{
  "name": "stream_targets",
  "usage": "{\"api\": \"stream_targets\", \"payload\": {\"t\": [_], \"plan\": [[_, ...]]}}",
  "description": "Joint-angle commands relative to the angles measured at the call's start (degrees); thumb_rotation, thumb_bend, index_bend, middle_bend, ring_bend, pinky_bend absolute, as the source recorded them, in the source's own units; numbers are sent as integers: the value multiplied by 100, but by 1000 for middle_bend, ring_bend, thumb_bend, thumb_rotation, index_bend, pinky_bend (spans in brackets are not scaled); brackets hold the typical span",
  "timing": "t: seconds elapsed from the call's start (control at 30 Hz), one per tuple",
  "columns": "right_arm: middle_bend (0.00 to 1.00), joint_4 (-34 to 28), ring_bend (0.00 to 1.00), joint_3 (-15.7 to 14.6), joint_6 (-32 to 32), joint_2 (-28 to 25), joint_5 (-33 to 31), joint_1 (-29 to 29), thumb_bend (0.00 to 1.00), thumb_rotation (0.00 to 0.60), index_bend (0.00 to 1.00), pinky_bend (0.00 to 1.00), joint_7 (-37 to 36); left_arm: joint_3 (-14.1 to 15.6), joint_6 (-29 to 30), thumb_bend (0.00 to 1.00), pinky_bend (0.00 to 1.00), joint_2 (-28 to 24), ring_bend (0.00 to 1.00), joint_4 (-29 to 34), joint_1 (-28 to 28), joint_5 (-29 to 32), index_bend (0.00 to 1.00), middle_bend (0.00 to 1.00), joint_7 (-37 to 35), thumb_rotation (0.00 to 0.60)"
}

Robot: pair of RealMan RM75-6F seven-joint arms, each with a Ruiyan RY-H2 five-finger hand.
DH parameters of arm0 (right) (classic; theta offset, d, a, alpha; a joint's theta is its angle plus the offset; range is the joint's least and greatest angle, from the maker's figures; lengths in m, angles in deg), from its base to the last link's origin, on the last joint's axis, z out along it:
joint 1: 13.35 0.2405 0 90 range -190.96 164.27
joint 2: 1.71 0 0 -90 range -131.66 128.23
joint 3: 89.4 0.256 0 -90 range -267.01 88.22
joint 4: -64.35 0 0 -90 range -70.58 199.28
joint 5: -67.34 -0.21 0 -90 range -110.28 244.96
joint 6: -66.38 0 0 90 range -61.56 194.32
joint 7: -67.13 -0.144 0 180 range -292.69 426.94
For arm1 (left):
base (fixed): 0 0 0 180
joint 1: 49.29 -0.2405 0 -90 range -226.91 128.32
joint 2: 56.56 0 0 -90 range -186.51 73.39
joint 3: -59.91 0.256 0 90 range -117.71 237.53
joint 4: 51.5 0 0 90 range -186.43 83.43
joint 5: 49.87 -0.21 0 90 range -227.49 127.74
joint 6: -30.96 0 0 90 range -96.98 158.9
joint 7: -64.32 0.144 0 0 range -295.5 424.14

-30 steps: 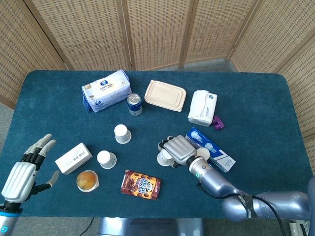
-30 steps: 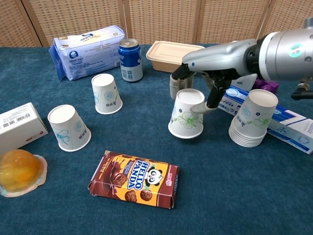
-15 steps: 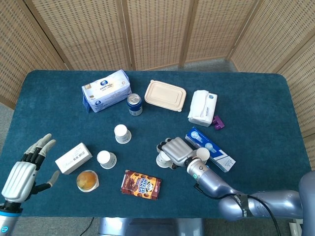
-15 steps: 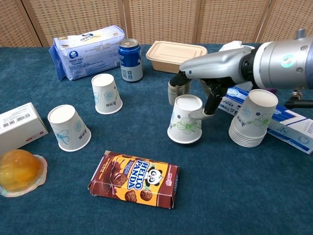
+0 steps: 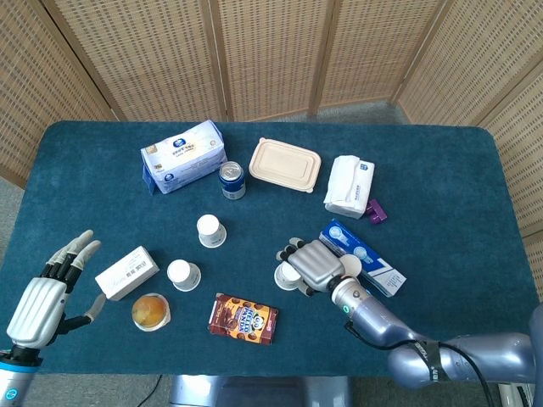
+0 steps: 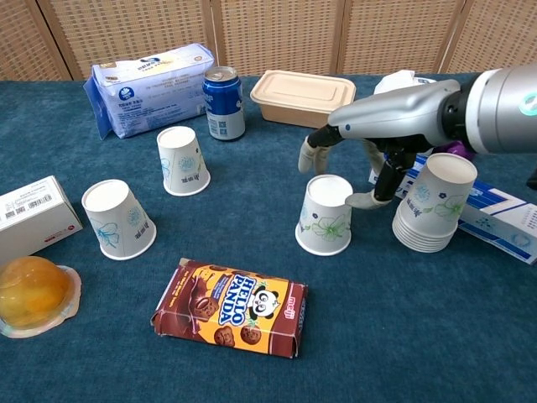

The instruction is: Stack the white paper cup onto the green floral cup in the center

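The green floral cup [image 6: 325, 216] stands mouth down near the table's middle; in the head view only its edge [image 5: 284, 277] shows beside my right hand [image 5: 314, 264]. That right hand [image 6: 377, 134] hovers over and behind the cup with its fingers spread; the thumb lies close by the cup's right side and the other fingers are clear of it. Two white paper cups with blue print stand to the left, both mouth down [image 6: 184, 159]. My left hand [image 5: 47, 292] is open and holds nothing at the table's left edge.
A stack of floral cups [image 6: 432, 206] stands just right of the hand, in front of a blue box [image 6: 495, 214]. A Hello Panda box [image 6: 231, 306] lies in front. A can [image 6: 223, 102], tissue pack [image 6: 151, 88] and lunch box [image 6: 302, 96] sit behind.
The right hand held the green floral cup tilted; now the cup stands flat, slightly further right, and the fingers have come off it. The left hand has barely moved.
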Motion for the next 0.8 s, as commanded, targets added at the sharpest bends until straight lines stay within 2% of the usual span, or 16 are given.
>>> {"api": "stream_targets", "payload": {"t": [0.03,0.4,0.8], "plan": [[250,-49,114,-8,-19,-45,22,-1,449,600,183,508,15,0,-6,435,113,-8,0,3,3,7,23,21,4,600],[241,-510,111,233,-321,-568,369,-224,438,600,173,507,-397,-14,-102,435,113,-34,0,59,85,-31,21,20,66,600],[245,-369,115,538,-1194,-1036,1122,-935,454,600,196,507,-1096,20,-237,435,111,-26,0,104,153,-47,20,19,160,600]]}}
